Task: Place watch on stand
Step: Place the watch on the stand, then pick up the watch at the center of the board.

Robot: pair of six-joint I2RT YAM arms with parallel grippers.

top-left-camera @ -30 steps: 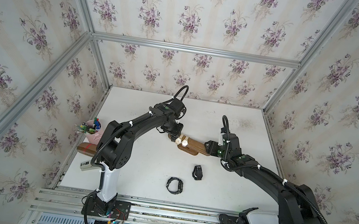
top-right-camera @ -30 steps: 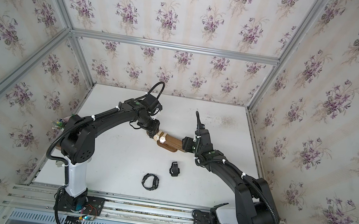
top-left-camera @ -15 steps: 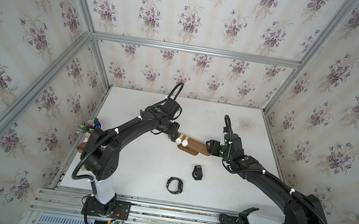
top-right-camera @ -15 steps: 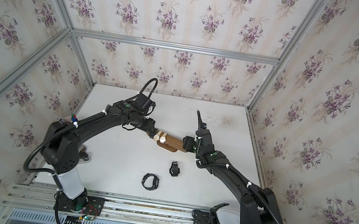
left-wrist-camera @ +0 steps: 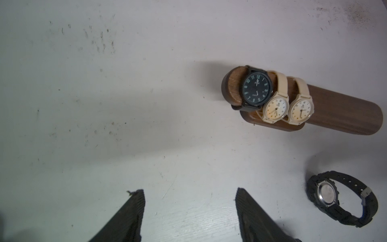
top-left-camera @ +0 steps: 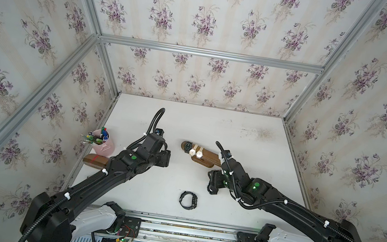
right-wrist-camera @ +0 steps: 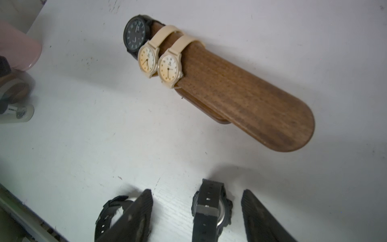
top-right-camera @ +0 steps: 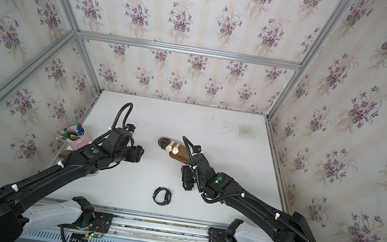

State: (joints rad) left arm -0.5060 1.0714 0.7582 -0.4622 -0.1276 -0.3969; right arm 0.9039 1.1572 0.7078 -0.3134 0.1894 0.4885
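The dark wooden stand lies mid-table and carries three watches at its left end: one black watch and two cream ones. My right gripper hangs open just in front of the stand's right end. It straddles a loose black watch that lies on the table, with a gap on each side. A second loose black watch lies nearer the front. My left gripper is open and empty, left of the stand.
A pink cup of pens and a brown box with red tape sit at the table's left edge behind my left arm. The white table is walled on three sides, and a metal rail runs along the front.
My left gripper has opened and drawn back leftward from the stand's left end, leaving the black watch there. My right gripper has moved from the stand's right end down over the loose watch.
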